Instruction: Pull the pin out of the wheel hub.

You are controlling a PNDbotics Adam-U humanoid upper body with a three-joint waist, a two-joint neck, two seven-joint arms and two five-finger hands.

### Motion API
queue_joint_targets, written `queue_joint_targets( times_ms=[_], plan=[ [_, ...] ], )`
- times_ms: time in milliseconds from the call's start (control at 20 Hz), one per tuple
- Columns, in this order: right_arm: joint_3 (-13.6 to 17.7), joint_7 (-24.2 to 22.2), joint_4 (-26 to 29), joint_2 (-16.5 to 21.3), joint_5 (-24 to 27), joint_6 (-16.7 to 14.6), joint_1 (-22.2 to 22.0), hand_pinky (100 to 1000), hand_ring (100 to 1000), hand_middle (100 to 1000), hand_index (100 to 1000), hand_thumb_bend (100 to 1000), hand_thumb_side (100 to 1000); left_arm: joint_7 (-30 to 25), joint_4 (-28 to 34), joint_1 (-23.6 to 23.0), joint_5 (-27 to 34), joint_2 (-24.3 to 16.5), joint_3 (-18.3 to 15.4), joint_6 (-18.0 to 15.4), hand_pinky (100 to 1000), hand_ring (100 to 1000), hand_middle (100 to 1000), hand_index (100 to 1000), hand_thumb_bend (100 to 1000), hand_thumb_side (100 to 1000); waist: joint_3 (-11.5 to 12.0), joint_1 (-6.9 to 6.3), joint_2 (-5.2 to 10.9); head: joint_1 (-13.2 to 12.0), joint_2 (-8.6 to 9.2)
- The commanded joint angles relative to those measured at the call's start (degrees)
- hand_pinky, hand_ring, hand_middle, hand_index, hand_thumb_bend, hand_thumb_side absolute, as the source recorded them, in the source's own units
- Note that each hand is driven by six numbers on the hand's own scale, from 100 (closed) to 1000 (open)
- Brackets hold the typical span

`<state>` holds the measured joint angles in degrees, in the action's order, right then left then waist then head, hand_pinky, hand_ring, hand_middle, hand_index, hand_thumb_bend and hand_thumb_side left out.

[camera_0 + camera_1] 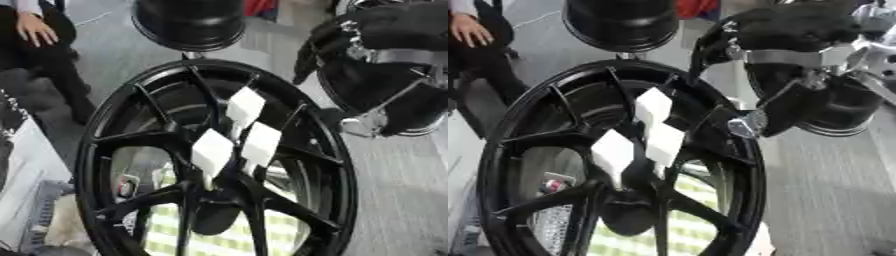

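Three white tags (pixel 245 106) stick out near the centre of a black wheel (pixel 341 165) that lies face up and fills most of the view. Each tag seems to sit on a thin pin in the hub (pixel 214 197), though the pins themselves are hard to make out. The robot's right hand (pixel 794 30), black with silver joints, hangs at the upper right, above and just beyond the wheel's rim. It touches neither tag nor wheel, and I cannot tell how its fingers are set. A second wheel (pixel 188 22) stands behind. The left hand only just shows at the far left.
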<state>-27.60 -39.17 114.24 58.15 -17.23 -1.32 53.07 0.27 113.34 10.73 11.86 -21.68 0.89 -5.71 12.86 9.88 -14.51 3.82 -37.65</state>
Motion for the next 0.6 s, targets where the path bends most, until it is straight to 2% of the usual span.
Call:
queue_joint_targets(
  times_ms=[50,250,400,600],
  plan=[
    [1.9,-3.0,0.4,-0.4,0.6,1.3,1.8,983,893,776,806,233,262,-0.2,1.3,0.7,0.2,-1.1,0.2,0.0,778,664,664,831,100,720,0.1,-0.45,0.65,0.4,0.73],
    [2.6,-6.1,0.4,-2.3,1.1,2.0,3.7,981,894,776,809,241,217,-0.2,1.3,0.9,0.3,-1.0,0.2,0.0,779,665,664,831,100,720,0.2,-0.53,0.38,0.8,0.25],
    [2.6,-6.3,0.4,-3.3,0.8,2.6,4.3,982,892,775,809,243,189,-0.4,1.3,1.2,0.4,-0.8,0.4,0.0,779,665,664,831,100,719,0.6,-0.52,0.16,1.3,-0.13],
    [2.5,-5.7,0.4,-3.7,-1.1,3.6,3.6,982,891,774,810,245,164,-0.7,1.3,1.6,0.6,-0.7,0.6,0.0,780,666,664,831,100,723,1.3,-0.23,-0.28,2.3,0.3]
  ],
)
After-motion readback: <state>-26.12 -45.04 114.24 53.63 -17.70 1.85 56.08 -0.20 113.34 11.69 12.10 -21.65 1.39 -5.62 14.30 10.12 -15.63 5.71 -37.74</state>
